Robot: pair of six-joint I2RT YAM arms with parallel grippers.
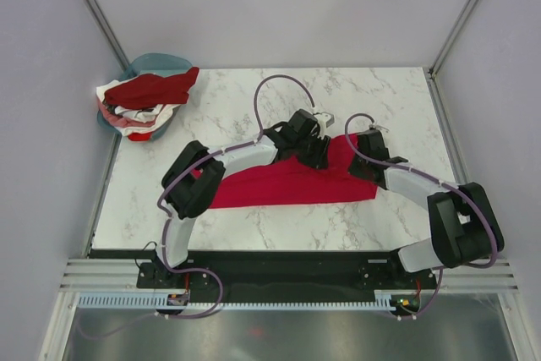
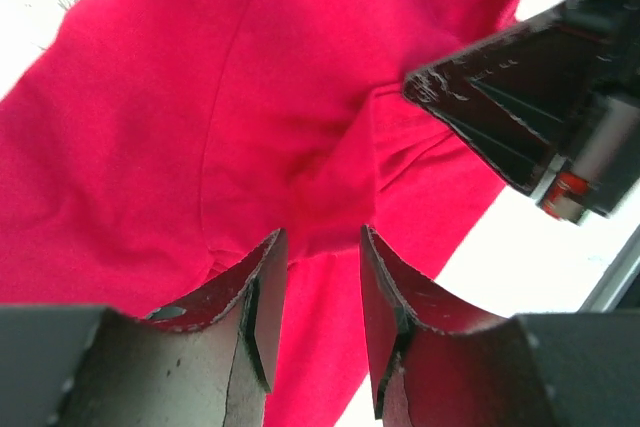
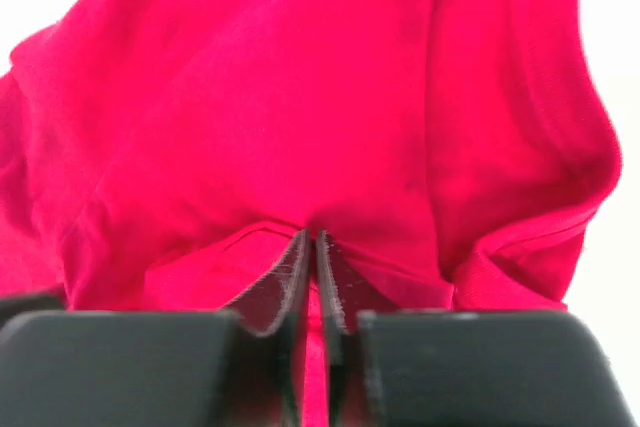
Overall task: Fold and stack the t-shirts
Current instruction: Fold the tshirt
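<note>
A bright crimson t-shirt [image 1: 279,188] lies spread across the middle of the marble table [image 1: 228,112], its right end bunched up. My left gripper [image 1: 315,156] hangs over the shirt's upper right part; in the left wrist view [image 2: 322,232] it is open, with a hem fold of the shirt [image 2: 200,97] just beyond its fingertips. My right gripper [image 1: 358,165] is at the shirt's right end; in the right wrist view [image 3: 312,235] it is shut on a thin fold of the crimson cloth [image 3: 300,97]. The right gripper's dark body also shows in the left wrist view [image 2: 530,97].
A teal basin [image 1: 156,62] at the table's far left corner holds a heap of shirts, a dark red one [image 1: 156,86] on top of white and pink ones [image 1: 127,113]. Grey walls stand on three sides. The arms' bases sit at the near edge.
</note>
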